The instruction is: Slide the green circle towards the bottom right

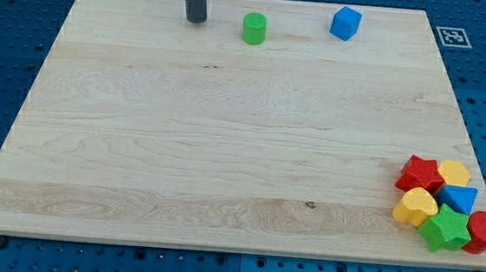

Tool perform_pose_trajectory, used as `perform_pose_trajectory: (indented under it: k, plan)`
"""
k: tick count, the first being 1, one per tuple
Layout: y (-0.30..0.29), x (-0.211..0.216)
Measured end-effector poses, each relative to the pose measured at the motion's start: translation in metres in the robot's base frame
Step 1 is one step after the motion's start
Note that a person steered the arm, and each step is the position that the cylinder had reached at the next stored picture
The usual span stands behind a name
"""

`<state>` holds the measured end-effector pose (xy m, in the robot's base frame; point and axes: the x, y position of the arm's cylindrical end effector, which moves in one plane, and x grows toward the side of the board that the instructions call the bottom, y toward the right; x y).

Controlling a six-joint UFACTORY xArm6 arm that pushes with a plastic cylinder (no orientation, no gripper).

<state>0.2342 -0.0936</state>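
The green circle (254, 28) is a small green cylinder near the top edge of the wooden board (226, 135), a little left of centre. My tip (196, 19) is the lower end of a dark rod that comes down from the view's top. It rests on the board to the left of the green circle, with a clear gap between them.
A blue cube (346, 23) lies right of the green circle near the top edge. At the bottom right is a cluster: red star (420, 174), yellow block (454, 173), blue triangle (459, 199), yellow heart (416, 205), green star (445, 227), red cylinder (484, 231).
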Motion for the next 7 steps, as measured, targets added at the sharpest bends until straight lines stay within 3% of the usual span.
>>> perform_pose_trajectory:
  k: [1,2,3,4,7]
  plan:
    - [0.043,-0.019]
    - [0.106,0.012]
    - [0.146,0.095]
    - [0.147,0.128]
    - [0.093,0.029]
